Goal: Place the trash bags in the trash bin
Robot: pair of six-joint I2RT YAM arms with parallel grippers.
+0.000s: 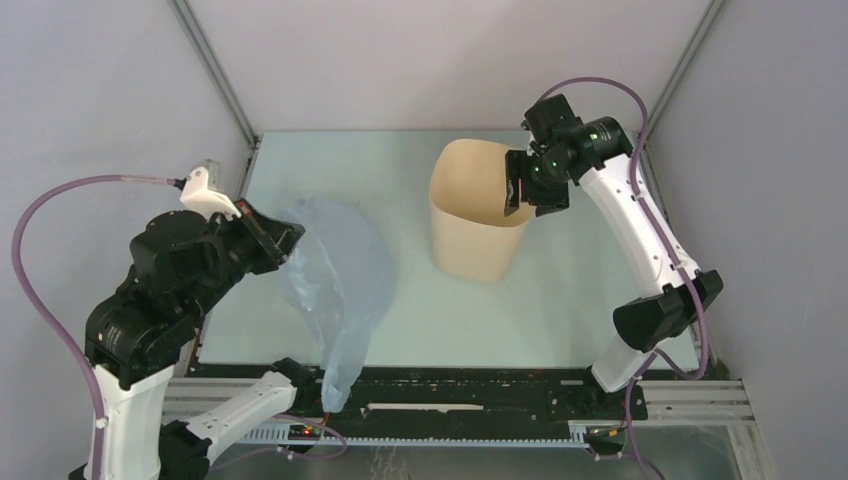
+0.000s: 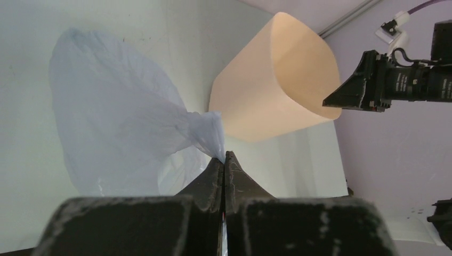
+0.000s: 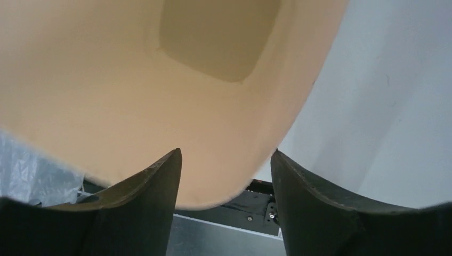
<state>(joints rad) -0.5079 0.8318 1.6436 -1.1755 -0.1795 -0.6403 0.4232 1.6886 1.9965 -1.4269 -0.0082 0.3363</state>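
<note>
The pale-blue translucent trash bag (image 1: 340, 270) hangs from my left gripper (image 1: 285, 240) and trails down over the near table edge. In the left wrist view the gripper (image 2: 224, 156) is shut on a gathered pinch of the bag (image 2: 117, 117). The beige trash bin (image 1: 475, 230) stands upright at mid-table, to the right of the bag, and it also shows in the left wrist view (image 2: 277, 80). My right gripper (image 1: 518, 188) is open at the bin's right rim. In the right wrist view the gripper (image 3: 226, 153) has its fingers on either side of a rim corner of the bin (image 3: 160, 80). The bin looks empty inside.
A black rail (image 1: 450, 395) with the arm bases runs along the near table edge. Grey walls and metal frame posts (image 1: 215, 70) close in the table at the back and sides. The bag's lower end (image 1: 335, 385) drapes over the rail.
</note>
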